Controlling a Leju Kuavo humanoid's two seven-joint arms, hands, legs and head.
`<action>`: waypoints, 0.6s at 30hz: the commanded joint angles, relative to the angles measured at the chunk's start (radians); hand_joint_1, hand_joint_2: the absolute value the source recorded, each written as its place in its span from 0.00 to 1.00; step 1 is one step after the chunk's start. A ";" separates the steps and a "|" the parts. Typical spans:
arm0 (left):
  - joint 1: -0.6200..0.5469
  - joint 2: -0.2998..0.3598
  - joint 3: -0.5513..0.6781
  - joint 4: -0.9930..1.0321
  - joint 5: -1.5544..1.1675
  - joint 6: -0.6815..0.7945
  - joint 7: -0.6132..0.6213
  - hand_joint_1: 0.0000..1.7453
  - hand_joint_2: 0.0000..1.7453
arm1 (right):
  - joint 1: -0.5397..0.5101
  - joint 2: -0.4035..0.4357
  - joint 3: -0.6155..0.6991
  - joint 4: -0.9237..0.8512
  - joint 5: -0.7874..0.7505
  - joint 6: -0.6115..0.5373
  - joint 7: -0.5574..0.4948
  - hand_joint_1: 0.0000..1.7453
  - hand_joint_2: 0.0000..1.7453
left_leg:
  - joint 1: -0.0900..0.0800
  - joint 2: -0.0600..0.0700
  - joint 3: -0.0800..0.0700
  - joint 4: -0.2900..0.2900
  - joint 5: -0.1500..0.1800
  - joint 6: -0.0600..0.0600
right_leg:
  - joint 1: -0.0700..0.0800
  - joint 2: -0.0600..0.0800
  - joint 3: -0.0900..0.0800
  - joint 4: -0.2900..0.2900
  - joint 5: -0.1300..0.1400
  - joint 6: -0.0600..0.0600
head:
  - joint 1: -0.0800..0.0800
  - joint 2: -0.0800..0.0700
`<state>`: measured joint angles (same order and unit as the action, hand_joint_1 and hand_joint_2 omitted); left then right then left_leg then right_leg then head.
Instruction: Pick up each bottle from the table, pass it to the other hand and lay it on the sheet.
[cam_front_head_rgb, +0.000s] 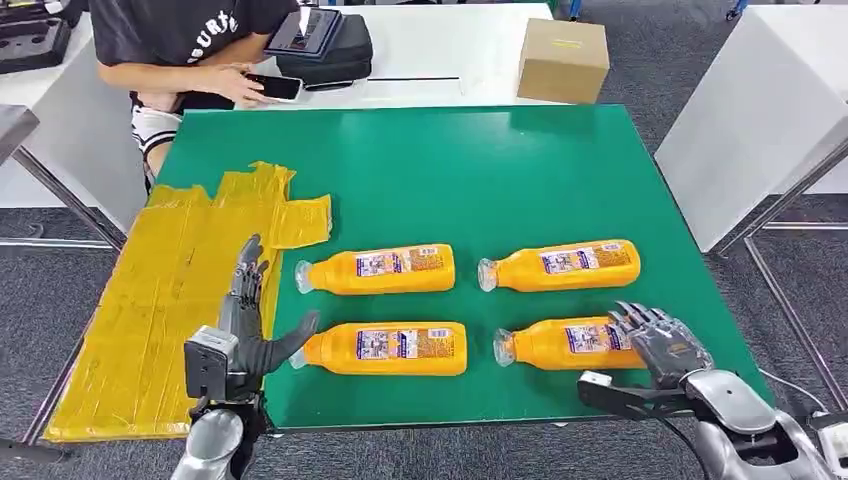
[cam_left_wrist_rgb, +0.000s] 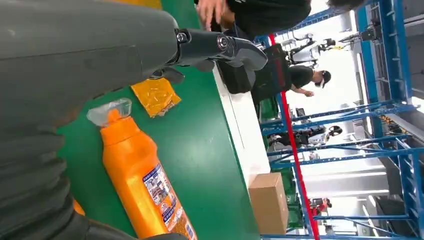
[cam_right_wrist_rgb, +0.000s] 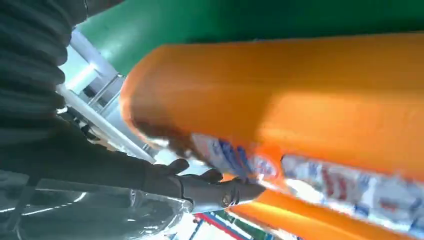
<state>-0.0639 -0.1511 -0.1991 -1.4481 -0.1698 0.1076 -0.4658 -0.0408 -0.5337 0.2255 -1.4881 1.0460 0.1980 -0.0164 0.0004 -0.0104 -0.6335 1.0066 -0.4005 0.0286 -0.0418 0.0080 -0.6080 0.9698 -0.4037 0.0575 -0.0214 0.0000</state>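
Four orange bottles lie on their sides on the green table (cam_front_head_rgb: 480, 170), caps pointing left: back-left (cam_front_head_rgb: 380, 269), back-right (cam_front_head_rgb: 565, 265), front-left (cam_front_head_rgb: 390, 347) and front-right (cam_front_head_rgb: 560, 343). The yellow sheet (cam_front_head_rgb: 170, 290) covers the table's left edge. My left hand (cam_front_head_rgb: 240, 330) stands open at the sheet's edge, thumb stretched towards the front-left bottle's cap. Its wrist view shows the back-left bottle (cam_left_wrist_rgb: 140, 175) and a dark finger (cam_left_wrist_rgb: 225, 47). My right hand (cam_front_head_rgb: 660, 340) is over the base end of the front-right bottle (cam_right_wrist_rgb: 300, 100), fingers draped on it and thumb spread apart in front.
A person (cam_front_head_rgb: 180, 40) sits at the far left corner holding a phone (cam_front_head_rgb: 275, 87). On the white table behind stand a black bag (cam_front_head_rgb: 325, 45) and a cardboard box (cam_front_head_rgb: 563, 58). Another white table (cam_front_head_rgb: 760, 110) stands to the right. The green table's front edge is close to both hands.
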 joint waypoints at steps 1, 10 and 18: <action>-0.013 0.003 0.010 0.039 -0.003 -0.003 0.005 0.00 1.00 | -0.074 0.050 0.085 0.173 -0.004 0.001 -0.006 0.00 1.00 | 0.002 0.003 0.009 -0.002 -0.003 -0.002 | 0.003 0.001 0.009 -0.003 -0.002 -0.006 | 0.000 0.000; -0.007 -0.003 0.017 0.032 -0.004 0.002 0.008 0.00 1.00 | -0.085 0.058 0.093 0.213 -0.002 0.007 0.040 0.00 1.00 | 0.002 0.002 0.009 -0.001 -0.002 -0.002 | 0.003 0.001 0.009 -0.003 -0.001 -0.005 | 0.000 0.000; 0.003 -0.008 0.019 0.027 -0.010 0.003 0.012 0.00 1.00 | -0.093 0.070 0.101 0.242 0.017 -0.007 0.063 0.00 1.00 | 0.002 0.002 0.011 -0.001 -0.001 -0.001 | 0.002 0.001 0.010 -0.003 0.000 -0.004 | 0.000 0.000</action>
<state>-0.0588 -0.1560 -0.1988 -1.4477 -0.1717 0.1110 -0.4608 -0.1190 -0.5104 0.2751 -1.3722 1.0506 0.1953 0.0313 0.0006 -0.0096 -0.6262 1.0066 -0.4010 0.0288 -0.0416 0.0090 -0.6019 0.9693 -0.4036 0.0575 -0.0214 0.0004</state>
